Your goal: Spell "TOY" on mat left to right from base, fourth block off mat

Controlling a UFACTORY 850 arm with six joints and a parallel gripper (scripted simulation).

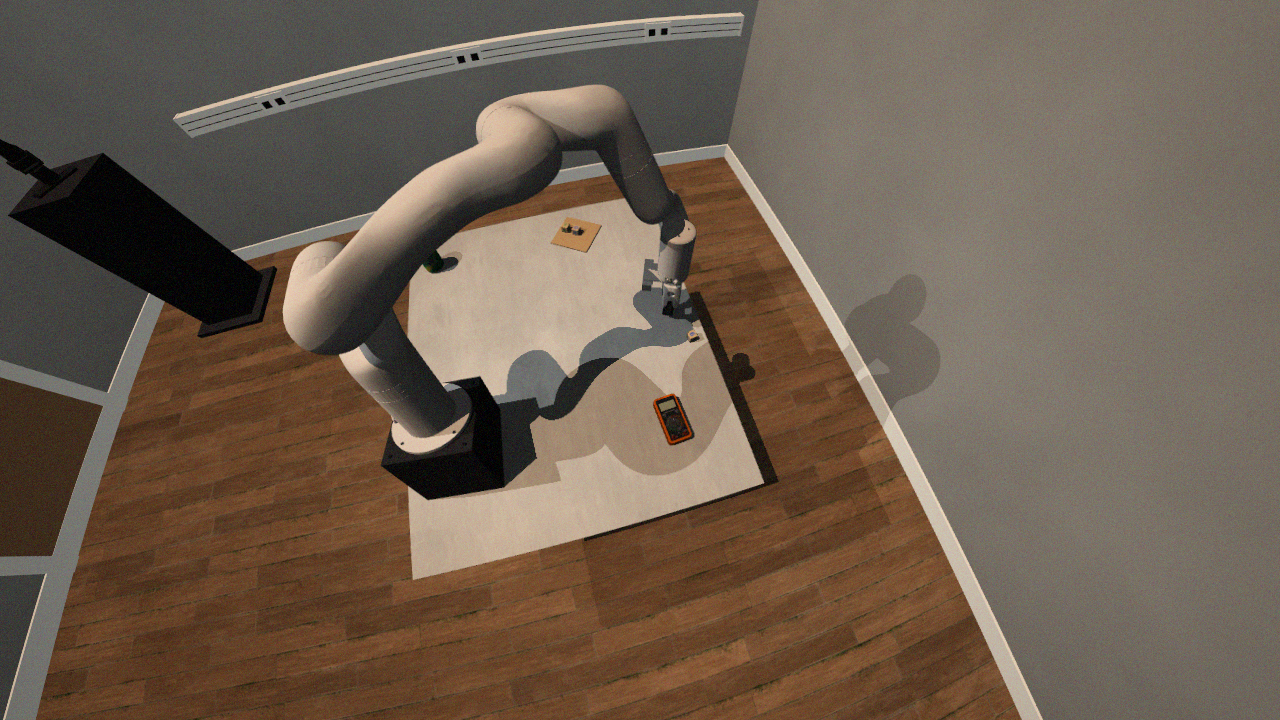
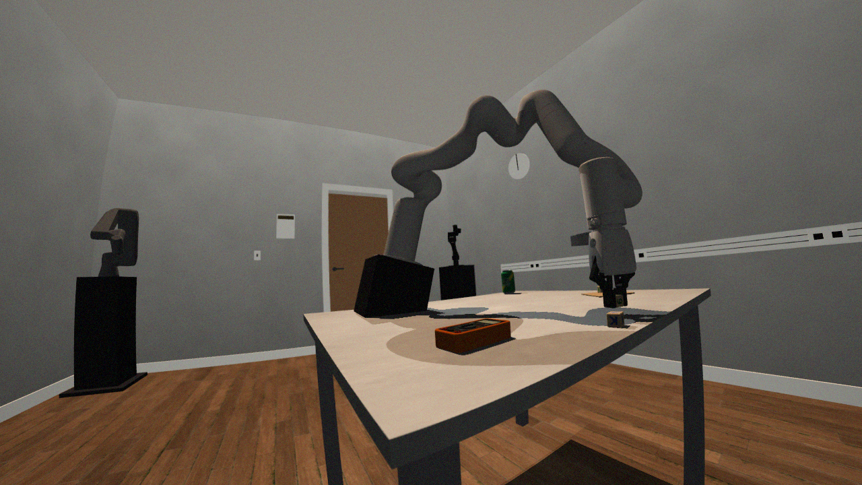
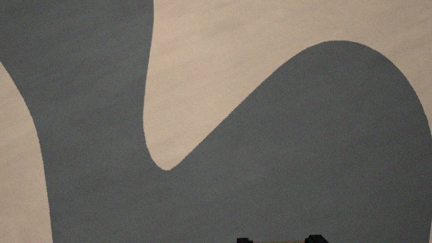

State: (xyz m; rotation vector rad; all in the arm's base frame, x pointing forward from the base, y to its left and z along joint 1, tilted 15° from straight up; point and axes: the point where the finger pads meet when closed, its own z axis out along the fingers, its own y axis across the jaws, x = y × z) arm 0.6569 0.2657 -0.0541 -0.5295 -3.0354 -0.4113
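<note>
Pinching a small wooden block (image 2: 613,298) between its dark fingers, the gripper (image 2: 614,296) hangs off the table (image 2: 421,398) near the table's edge — in the wrist view only a thin pale strip of that block shows between the fingertips at the bottom of the frame. Just below the gripper and slightly toward the table's near edge, a second block (image 2: 615,318) sits on the surface; the letter on its face is too small to read for certain. Behind the gripper, farther along the table, lies the tan mat (image 1: 575,233) with two more blocks (image 1: 573,229) resting on it, close together; their letters cannot be read. Well apart from the gripper toward the arm's base side stands a green can (image 2: 507,281), and an orange multimeter (image 2: 473,333) lies nearer the table's front corner.
</note>
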